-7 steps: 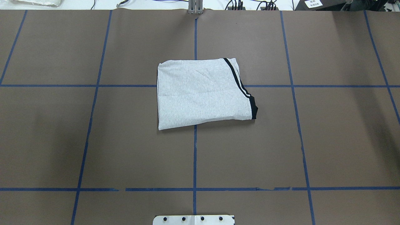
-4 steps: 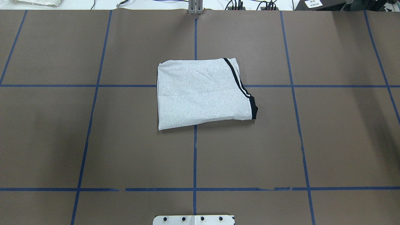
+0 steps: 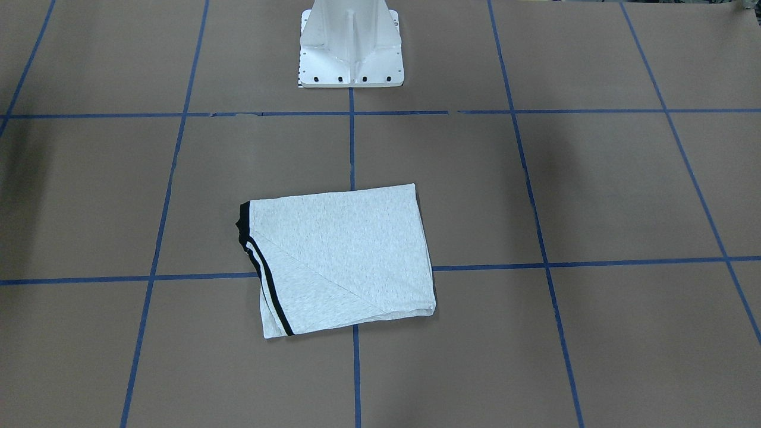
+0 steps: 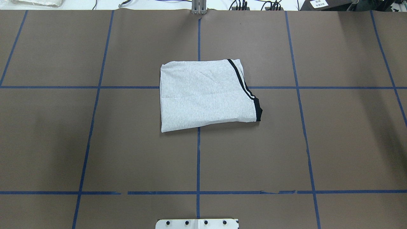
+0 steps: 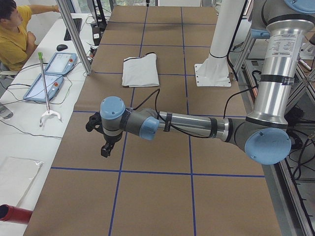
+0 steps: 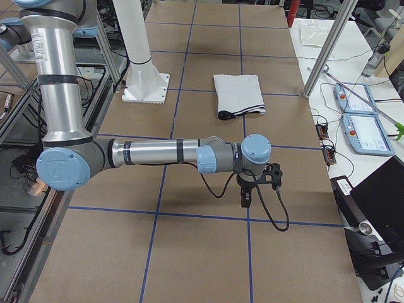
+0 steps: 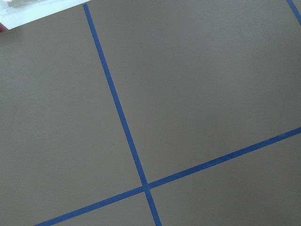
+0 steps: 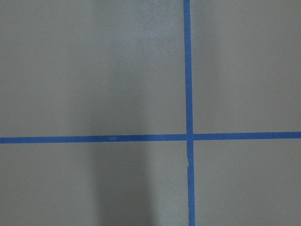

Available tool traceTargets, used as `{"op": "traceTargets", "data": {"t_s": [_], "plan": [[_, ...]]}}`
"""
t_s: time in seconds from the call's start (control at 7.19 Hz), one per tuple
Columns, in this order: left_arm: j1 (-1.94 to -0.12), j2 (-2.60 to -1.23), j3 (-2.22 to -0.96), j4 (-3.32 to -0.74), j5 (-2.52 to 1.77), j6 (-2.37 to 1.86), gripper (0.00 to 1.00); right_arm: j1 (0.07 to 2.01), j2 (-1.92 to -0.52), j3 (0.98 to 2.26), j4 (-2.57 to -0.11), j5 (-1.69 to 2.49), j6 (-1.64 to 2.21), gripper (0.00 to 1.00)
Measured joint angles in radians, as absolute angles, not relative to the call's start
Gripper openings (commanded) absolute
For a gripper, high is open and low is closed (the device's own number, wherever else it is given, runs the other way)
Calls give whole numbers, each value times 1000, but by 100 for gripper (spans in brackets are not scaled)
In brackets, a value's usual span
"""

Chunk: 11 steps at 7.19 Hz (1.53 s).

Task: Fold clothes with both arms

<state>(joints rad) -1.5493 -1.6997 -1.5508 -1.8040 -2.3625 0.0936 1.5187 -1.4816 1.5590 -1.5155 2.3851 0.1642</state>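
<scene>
The grey T-shirt (image 4: 206,95) lies folded into a rough rectangle at the table's middle, its black-and-cream stripe along its right edge in the overhead view. It also shows in the front view (image 3: 342,261) and both side views (image 5: 140,70) (image 6: 238,95); the print is hidden. My left gripper (image 5: 101,140) hangs over bare table far from the shirt, towards the table's left end. My right gripper (image 6: 249,189) hangs likewise towards the right end. Neither shows in the overhead or front views, but both are open. Both wrist views show brown paper and blue tape.
The white pedestal base (image 3: 351,47) stands at the robot's side of the table. An operator in yellow (image 5: 15,39) sits beyond the far edge, with teach pendants (image 5: 49,78) (image 6: 363,120) and a metal pole (image 5: 74,34). A laptop (image 6: 379,196) sits beyond the far edge, towards the right.
</scene>
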Motion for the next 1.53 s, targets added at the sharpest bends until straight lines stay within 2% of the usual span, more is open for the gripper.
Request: {"op": "traceTargets", "data": {"t_s": [1.53], "plan": [[-1547, -1689, -1551, -1799, -2305, 95, 100, 1510, -1493, 1572, -1528, 2370, 157, 100]]}}
